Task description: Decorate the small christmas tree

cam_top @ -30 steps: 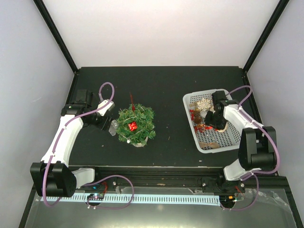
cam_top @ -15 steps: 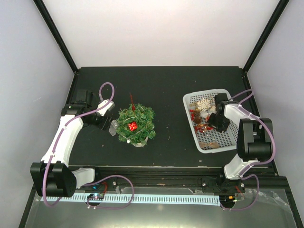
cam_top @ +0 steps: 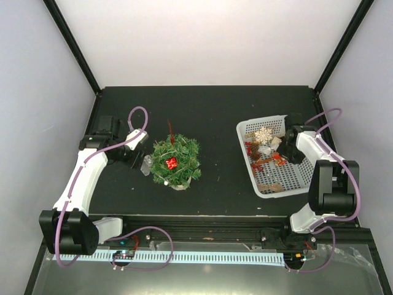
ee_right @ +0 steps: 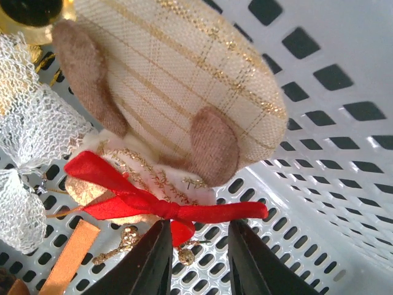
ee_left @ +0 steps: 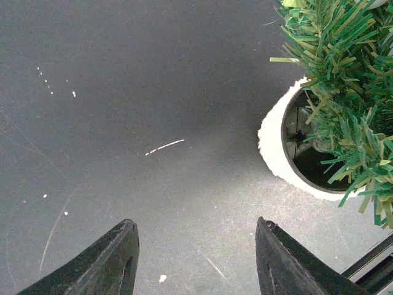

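The small christmas tree (cam_top: 175,161), bushy green in a cream-white pot (ee_left: 274,140), stands left of the table's middle with a red ornament (cam_top: 171,163) on it. My left gripper (cam_top: 145,165) is open and empty just left of the tree; the pot's rim shows at the right of the left wrist view. My right gripper (ee_right: 198,258) is open inside the white mesh basket (cam_top: 290,179), its fingers on either side of a red ribbon bow (ee_right: 153,200) tied on a beige fabric ornament (ee_right: 178,86). I cannot tell whether the fingers touch the bow.
The basket also holds a white snowflake ornament (cam_top: 264,135), white netting (ee_right: 31,153), an orange ribbon (ee_right: 67,258) and small gold bells (ee_right: 187,255). The black table has tall walls at the back and sides.
My right gripper has moved toward the basket's far right part and now points down at the beige ornament with the red bow. The left arm and the tree have not moved.
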`<action>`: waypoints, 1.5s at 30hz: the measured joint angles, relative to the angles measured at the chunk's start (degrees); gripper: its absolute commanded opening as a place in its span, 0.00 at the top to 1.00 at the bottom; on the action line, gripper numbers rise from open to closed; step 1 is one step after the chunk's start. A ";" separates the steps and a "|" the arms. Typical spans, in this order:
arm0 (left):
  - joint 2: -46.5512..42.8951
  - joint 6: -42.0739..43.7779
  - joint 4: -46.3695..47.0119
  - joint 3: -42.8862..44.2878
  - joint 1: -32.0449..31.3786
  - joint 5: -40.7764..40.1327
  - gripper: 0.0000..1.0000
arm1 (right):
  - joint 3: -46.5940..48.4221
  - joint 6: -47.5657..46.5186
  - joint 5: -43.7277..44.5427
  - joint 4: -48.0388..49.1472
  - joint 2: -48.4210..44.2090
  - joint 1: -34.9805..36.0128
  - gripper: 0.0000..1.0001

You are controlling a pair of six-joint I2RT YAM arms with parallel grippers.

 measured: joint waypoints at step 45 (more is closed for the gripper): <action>-0.74 0.50 0.46 -0.44 0.00 0.55 0.46 | -3.93 -4.50 -14.69 8.24 3.98 0.87 0.70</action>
